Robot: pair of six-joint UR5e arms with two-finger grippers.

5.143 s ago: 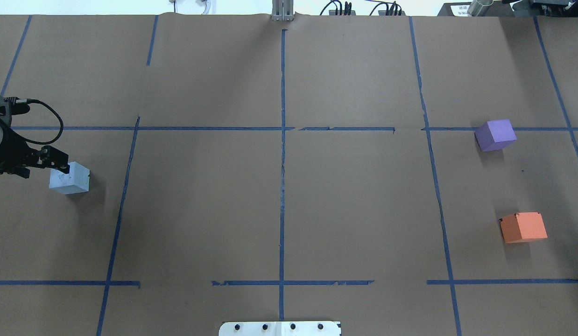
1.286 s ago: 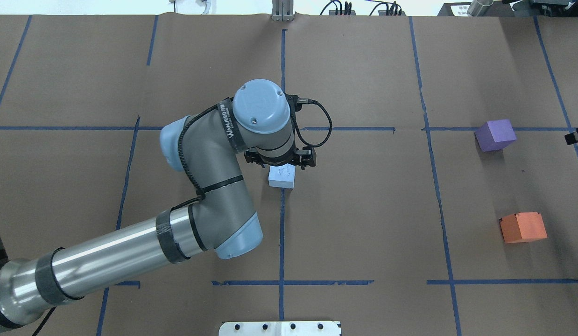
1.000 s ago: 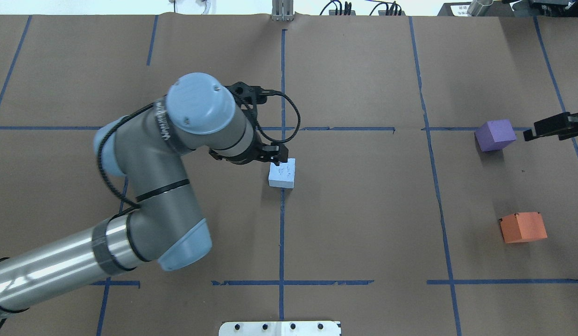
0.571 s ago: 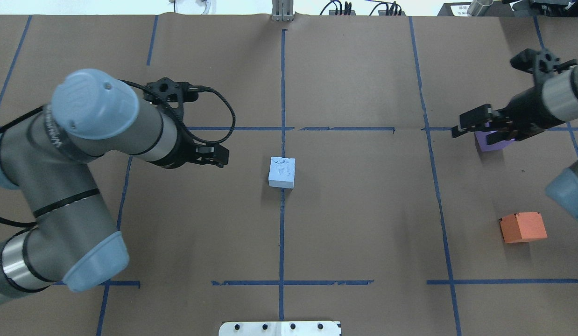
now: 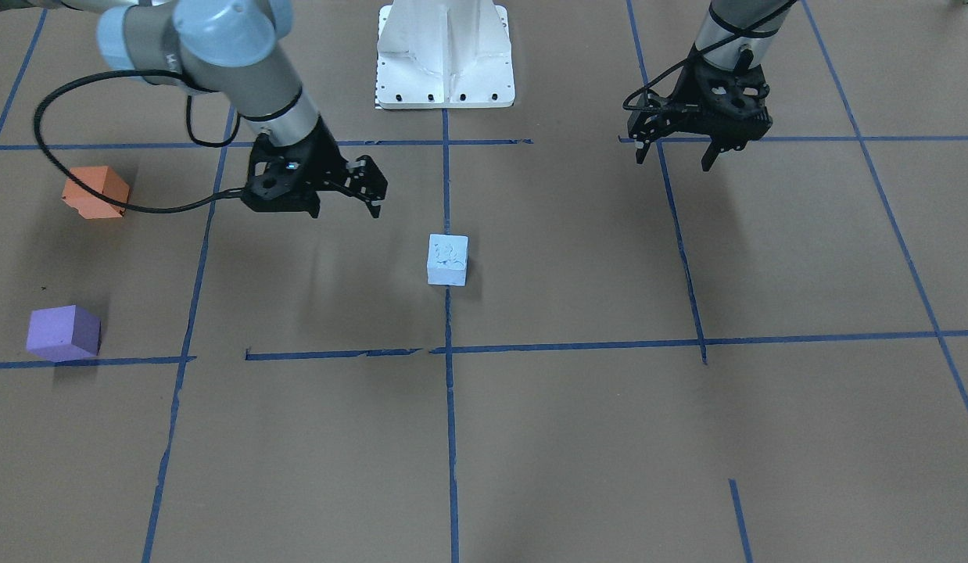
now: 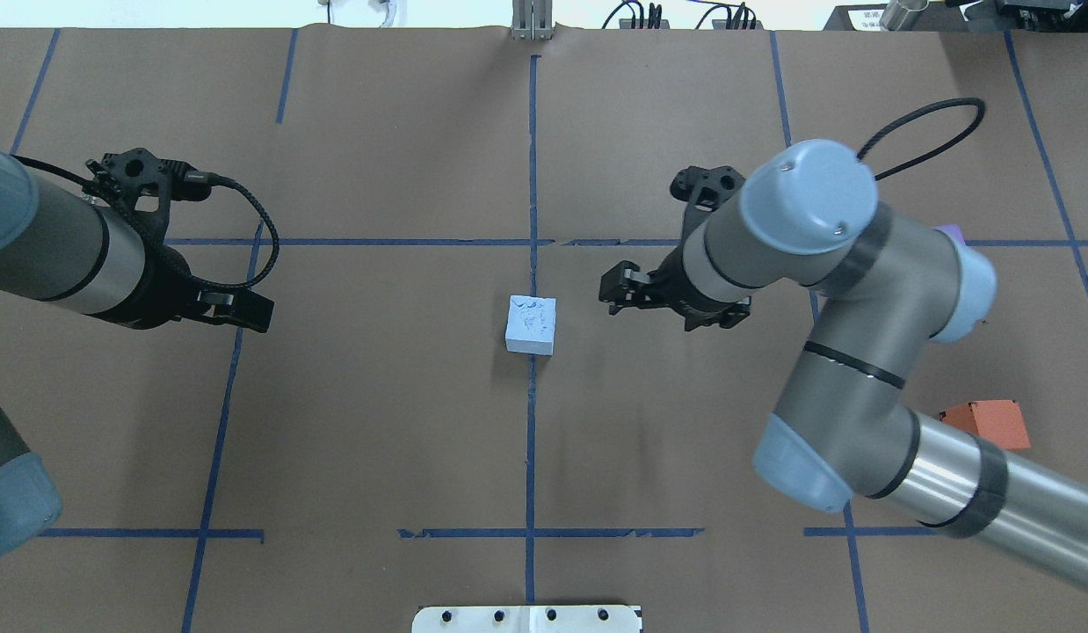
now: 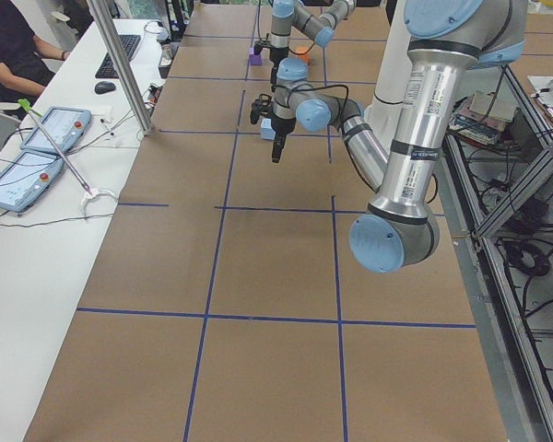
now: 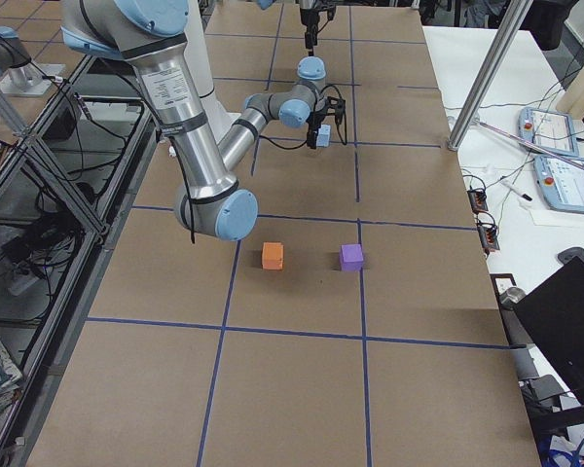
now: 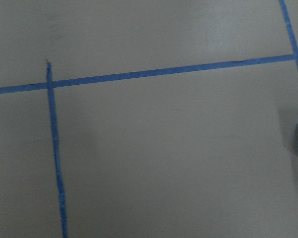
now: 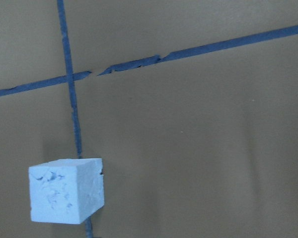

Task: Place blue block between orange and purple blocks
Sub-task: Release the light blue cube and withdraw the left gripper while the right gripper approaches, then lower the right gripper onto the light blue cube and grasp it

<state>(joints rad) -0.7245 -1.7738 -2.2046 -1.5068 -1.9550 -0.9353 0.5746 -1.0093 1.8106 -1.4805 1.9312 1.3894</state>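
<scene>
The blue block (image 5: 447, 259) sits loose on the centre tape line (image 5: 446, 180), mid-frame in the front view. Both arms can reach that spot, so it looks like a hand-off point. Up and to its left the right gripper (image 5: 374, 194) hovers near it without touching, fingers spread and empty, probably lining up a grasp. At upper right the left gripper (image 5: 672, 159) hangs well apart, also spread and empty. The orange block (image 5: 95, 191) and the purple block (image 5: 62, 332) stand at the left edge with a gap between them.
</scene>
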